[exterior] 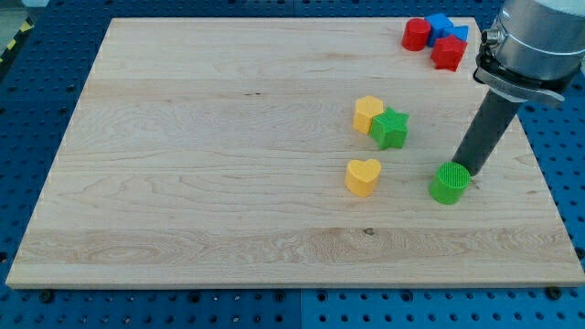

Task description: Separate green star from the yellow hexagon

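Observation:
The green star lies right of the board's middle, touching the yellow hexagon on its upper left. My tip is to the right of and below the star, apart from it. It stands right behind a green round block, touching or almost touching its top edge.
A yellow heart lies below the star and hexagon pair. A cluster at the view's top right holds a red round block, a blue block and a red block. The wooden board ends just right of my tip.

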